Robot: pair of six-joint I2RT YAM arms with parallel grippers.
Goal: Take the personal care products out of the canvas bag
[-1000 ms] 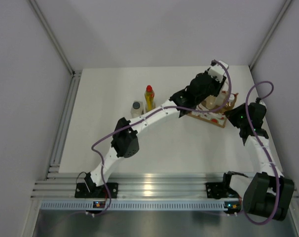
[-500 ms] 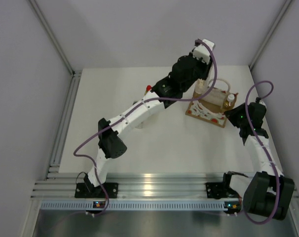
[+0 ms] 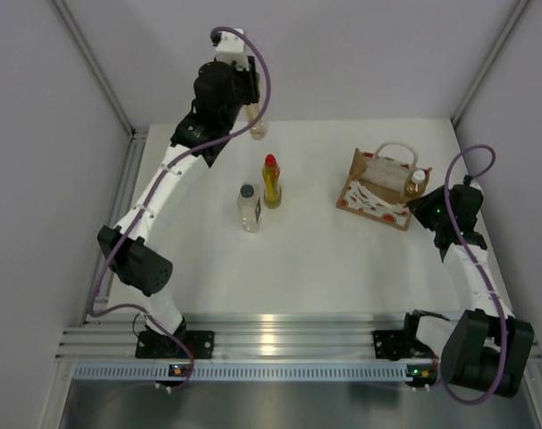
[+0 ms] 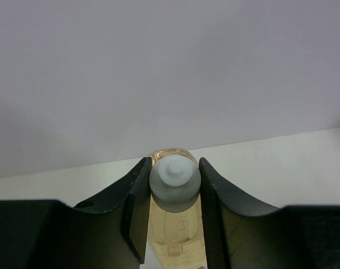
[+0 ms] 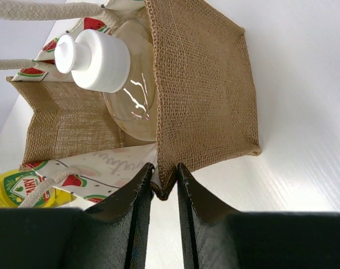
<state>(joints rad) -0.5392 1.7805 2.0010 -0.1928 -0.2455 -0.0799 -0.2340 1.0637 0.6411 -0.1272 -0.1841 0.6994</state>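
right gripper [image 5: 165,190]: jaws pinched shut on the top rim corner of the canvas bag [image 5: 203,84], on burlap only, at the right side of the table [image 3: 316,259].
canvas bag: right of centre, mouth open toward the right wrist camera; looks tipped rather than upright, can't confirm.
bagged amber bottle [image 5: 131,106]: inside the bag against the burlap wall, white cap poking out by the handles. By my read, the last one to extract.
grey-capped clear bottle [image 3: 249,210]: out, upright mid-table, well apart from the bag.
yellow red-capped bottle [image 3: 271,186]: out, upright, just beyond the grey-capped one.
left gripper [image 4: 174,171]: far-left back of the table, fingers clamped on the held amber bottle [image 4: 175,235] just under its white cap.
held amber bottle: hangs upright between the fingers; can't tell if its base touches the table.
risk 1: letting go before the base is seated means a drop or topple, and it's close to the far edge.
risk 2: high grip on a smooth neck, so the bottle may swing or slip.
risk 3: a single-corner pinch may not anchor the bag, so pulling the last bottle could drag or lift it.
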